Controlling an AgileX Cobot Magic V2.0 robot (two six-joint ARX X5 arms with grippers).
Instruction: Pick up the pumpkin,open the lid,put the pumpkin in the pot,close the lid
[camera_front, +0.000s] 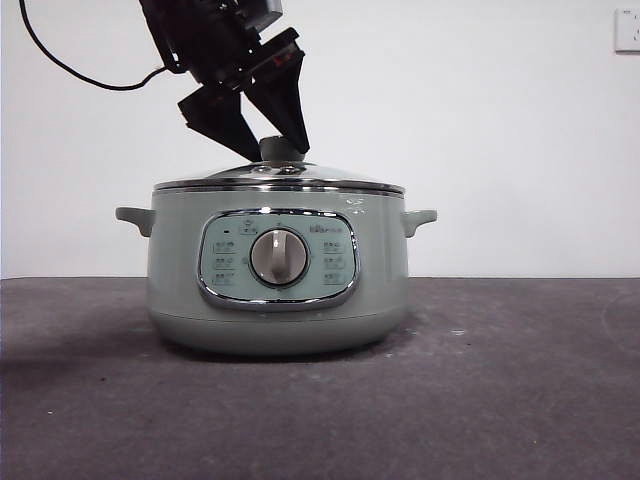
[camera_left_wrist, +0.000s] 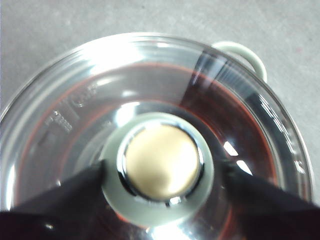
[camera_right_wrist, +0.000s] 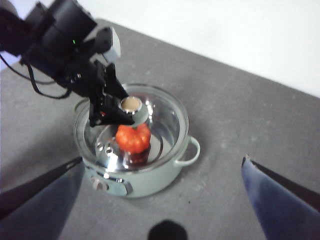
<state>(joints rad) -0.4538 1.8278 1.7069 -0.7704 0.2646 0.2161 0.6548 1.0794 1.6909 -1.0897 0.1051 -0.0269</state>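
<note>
Worktop (camera_front: 500, 400), dark grey, runs bare in front; the pot (camera_front: 278, 290) stands on it, dial facing the low camera. Lid (camera_front: 280, 180) sits on the pot's rim and looks level, though seating all round cannot be confirmed. Pumpkin (camera_right_wrist: 133, 138) is inside the pot, seen red-orange through the glass from the right wrist view. Left claw (camera_front: 275, 140) comes down at a slant onto the knob (camera_left_wrist: 160, 167), jaws spread, one to each side; whether the tips touch the knob cannot be told.

Right claw (camera_right_wrist: 165, 170) hangs high and well apart from the pot, jaws wide, holding nothing.

Risks, as judged:
- If a tip is in contact, pulling away along the slant could drag the knob and slide the lid off centre.
- A lid lying skew on the rim would leave the closing step unfinished.
- A sideways knock from the arm could shift the pot itself.
</note>
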